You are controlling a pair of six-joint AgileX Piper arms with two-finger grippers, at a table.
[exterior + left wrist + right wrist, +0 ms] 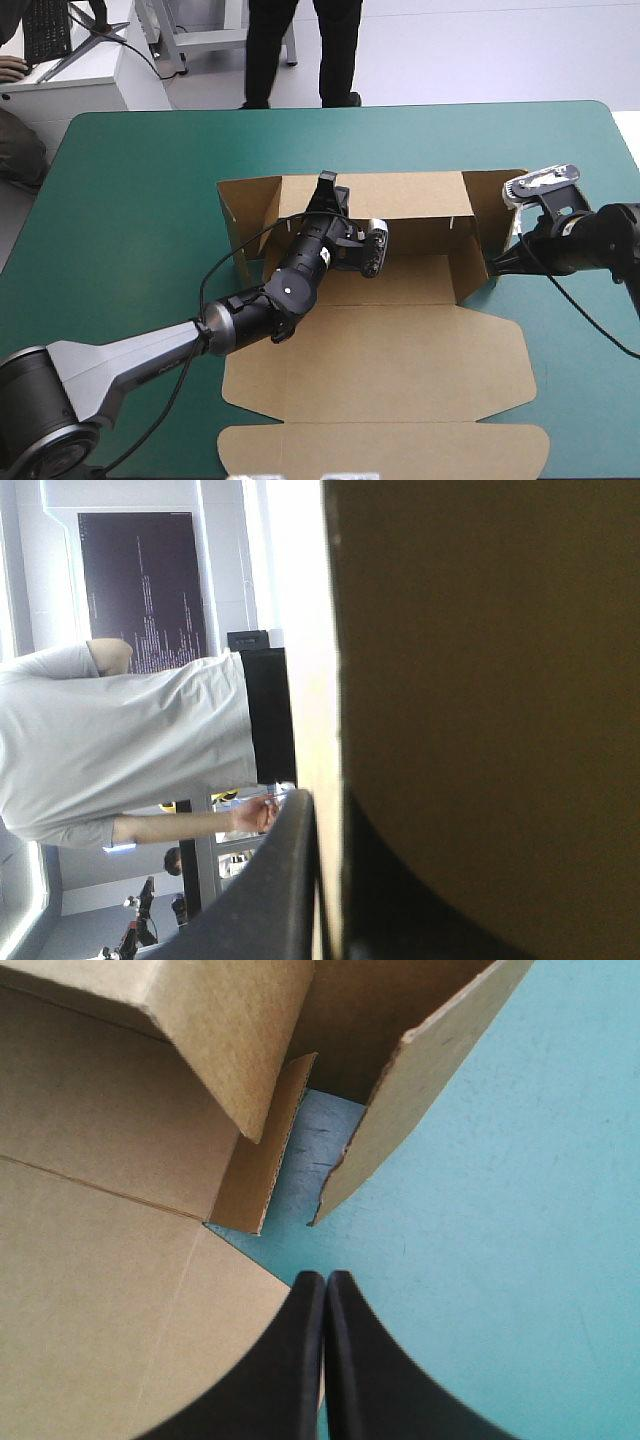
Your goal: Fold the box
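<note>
The brown box (400,340) lies in the middle of the table, its back wall (400,195) and both side walls raised and its lid flat toward the near edge. My left gripper (325,187) sits on top of the back wall near its left end. In the left wrist view the gripper (322,802) is shut on that wall's (480,680) upper edge, one finger on each side. My right gripper (490,266) is high at the near end of the right wall (487,215). In the right wrist view this gripper (325,1280) is shut and holds nothing, just short of the wall's (420,1090) corner.
The teal-green cover (130,200) runs wide on either side of the box. An inner flap (260,1160) stands beside the right wall with a gap of cover between them. The table's right edge lies close behind the right arm.
</note>
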